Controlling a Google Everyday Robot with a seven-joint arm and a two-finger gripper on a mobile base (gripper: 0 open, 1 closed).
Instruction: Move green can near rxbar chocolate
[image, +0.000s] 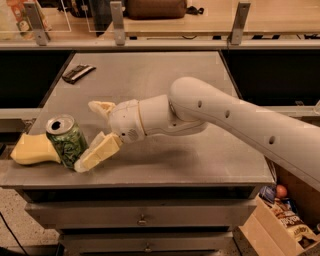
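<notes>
Smooth white plastic over dull grey metal: the gripper (86, 135), at the table's (200, 160) front left beside the green can (67, 142), spreads its cream, matt, rubbery-looking fingers (100, 151) wide.

The arm (240, 120) wears a smooth, faintly glossy plastic shell. The tabletop is brushed metal with a soft sheen. The can has a shiny bare-metal top and printed sides. The yellow sponge (32, 150) looks like matt foam, and the rxbar chocolate (77, 73) has a dark wrapper with a slight sheen.
</notes>
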